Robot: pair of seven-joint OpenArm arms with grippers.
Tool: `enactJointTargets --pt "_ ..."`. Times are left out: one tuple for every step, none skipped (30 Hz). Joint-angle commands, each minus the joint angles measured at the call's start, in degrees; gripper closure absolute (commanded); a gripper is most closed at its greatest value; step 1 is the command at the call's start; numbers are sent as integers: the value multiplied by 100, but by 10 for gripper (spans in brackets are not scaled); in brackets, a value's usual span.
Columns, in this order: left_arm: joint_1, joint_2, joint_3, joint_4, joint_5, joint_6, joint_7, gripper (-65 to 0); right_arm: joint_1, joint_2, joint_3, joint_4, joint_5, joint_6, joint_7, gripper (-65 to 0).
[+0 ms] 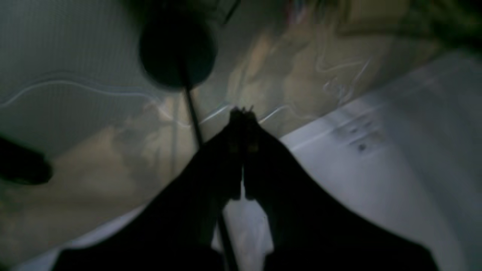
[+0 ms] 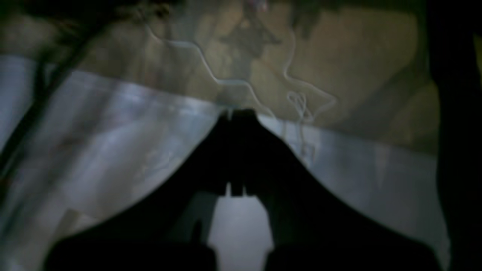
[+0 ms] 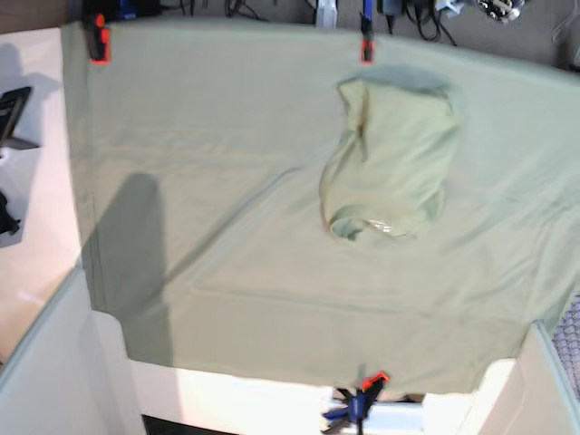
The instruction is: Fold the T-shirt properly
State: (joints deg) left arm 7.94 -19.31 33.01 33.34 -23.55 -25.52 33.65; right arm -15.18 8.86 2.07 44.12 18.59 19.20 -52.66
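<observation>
The pale sage-green cotton T-shirt [image 3: 391, 159] lies bunched a little right of centre, towards the far side of the desk, long axis near-to-far, well apart from both empty, clamped-shut hands, left hand [image 1: 243, 113] and right hand [image 2: 235, 112].

Both arms are hanging back right now, neither one showing up in the overhead view at all. Only the wrist cams are catching them. The left pincer [image 1: 243, 113] is sitting with its two dark fingers [image 1: 233, 150] pressed together, tips meeting in a point and nothing pinched between them. The right pincer [image 2: 237, 113] is doing the same, jaws closed flat against each other and empty. Both views are blurry and dim, so finer pose detail is lost.
</observation>
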Motion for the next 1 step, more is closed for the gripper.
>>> enactJointTargets --pt "50 -59 -15 -15 55 -22 -11 0 46 28 7 46 28 28 15 0"
